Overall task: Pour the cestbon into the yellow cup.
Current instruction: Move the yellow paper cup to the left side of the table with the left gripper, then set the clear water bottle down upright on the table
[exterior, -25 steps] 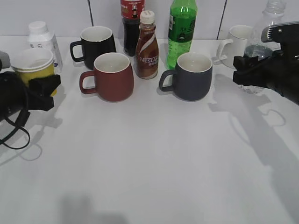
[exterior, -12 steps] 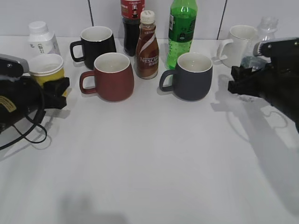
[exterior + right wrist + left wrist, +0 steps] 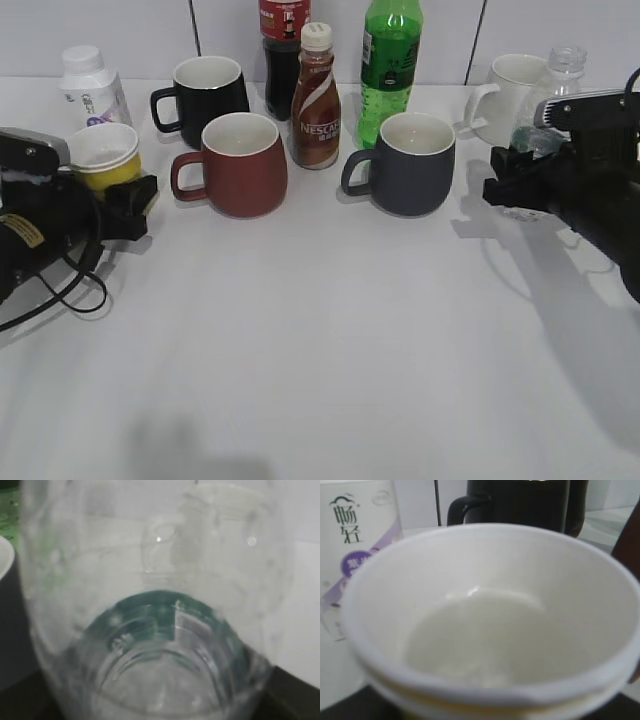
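The left tool [image 3: 125, 205] is letting go of the cup [image 3: 103, 157]. The right tool [image 3: 520, 185] grips the bottle [image 3: 552, 95], far across the desk [image 3: 320, 340]. A loose squeeze could let the bottle slip; tipping early would spill water.

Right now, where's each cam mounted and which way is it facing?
Exterior: in front of the table, raised, tilted down toward the back wall; sees mugs, bottles, left end effector at the yellow cup, right end effector at the cestbon.
Left wrist: on the left arm, looking into the yellow cup at close range; only a dark edge of the robot shows at the bottom.
Right wrist: on the right arm, pressed up against the cestbon; dark bottom corners only.
Shared: each wrist view's object also appears in the exterior view.
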Robot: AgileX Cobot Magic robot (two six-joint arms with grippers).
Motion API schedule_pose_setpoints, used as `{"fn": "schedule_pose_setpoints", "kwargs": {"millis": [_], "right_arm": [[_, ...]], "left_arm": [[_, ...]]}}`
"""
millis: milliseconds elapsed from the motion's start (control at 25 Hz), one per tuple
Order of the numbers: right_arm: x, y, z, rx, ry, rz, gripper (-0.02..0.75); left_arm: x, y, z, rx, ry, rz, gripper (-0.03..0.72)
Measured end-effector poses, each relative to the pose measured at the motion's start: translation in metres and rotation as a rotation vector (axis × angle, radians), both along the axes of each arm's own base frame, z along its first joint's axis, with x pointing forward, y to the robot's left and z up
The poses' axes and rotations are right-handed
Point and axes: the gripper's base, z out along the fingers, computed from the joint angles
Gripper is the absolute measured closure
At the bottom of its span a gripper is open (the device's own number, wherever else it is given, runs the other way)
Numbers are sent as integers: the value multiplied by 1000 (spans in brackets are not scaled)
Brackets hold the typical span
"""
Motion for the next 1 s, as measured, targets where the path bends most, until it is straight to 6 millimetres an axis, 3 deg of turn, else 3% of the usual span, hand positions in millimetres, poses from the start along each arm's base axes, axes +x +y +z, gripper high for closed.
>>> {"fn": "schedule_pose_setpoints", "kwargs": {"millis": [280, 680, 1000], "right_arm": [[0, 1, -3, -7, 7, 10, 272], [1, 1, -12, 22, 8, 3, 272], [1, 0, -14, 67, 37, -26, 99]], "left_arm": [[-12, 2, -6, -8, 18, 0, 113], [-40, 6, -3, -11, 51, 8, 100], [-57, 9, 11, -13, 39, 9, 100]]}}
